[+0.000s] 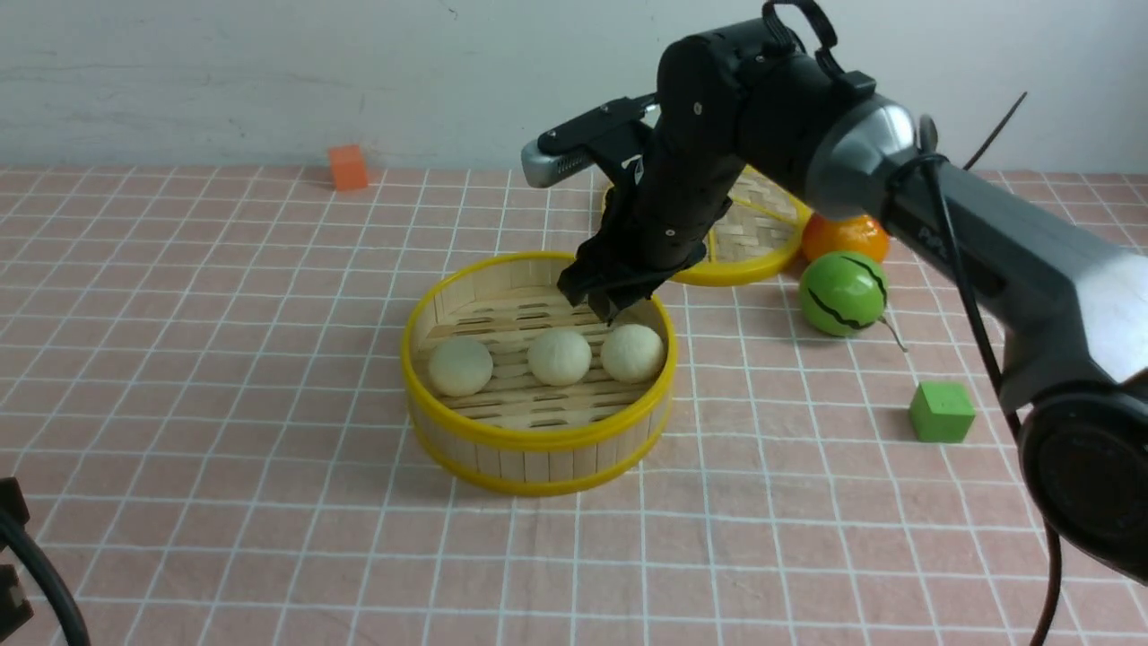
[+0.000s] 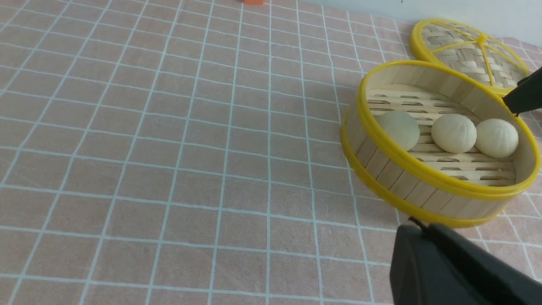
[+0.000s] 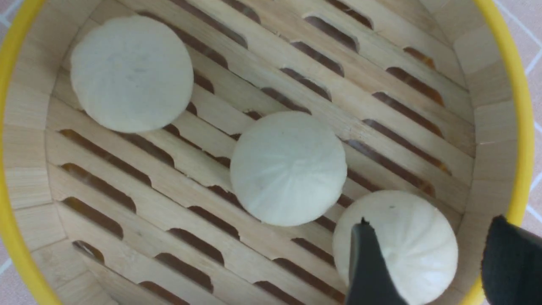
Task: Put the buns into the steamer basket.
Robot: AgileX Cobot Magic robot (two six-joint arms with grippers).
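Three cream-white buns [image 1: 460,366] [image 1: 560,356] [image 1: 633,353] lie in a row on the slatted floor of the steamer basket [image 1: 538,438]. My right gripper [image 1: 610,301] hangs over the basket's far right side, just above the rightmost bun [image 3: 406,250]. In the right wrist view the right gripper [image 3: 432,222] stands part open, one jaw tip over that bun, and holding nothing. My left gripper [image 2: 417,226] is shut and empty, well above the cloth just outside the basket's yellow rim [image 2: 423,169].
A flat woven lid [image 1: 753,229] lies behind the basket, partly hidden by the right arm. An orange [image 1: 845,238] and a green striped ball [image 1: 843,293] sit to its right. A green cube [image 1: 941,412] and an orange cube [image 1: 348,167] stand on the checked cloth.
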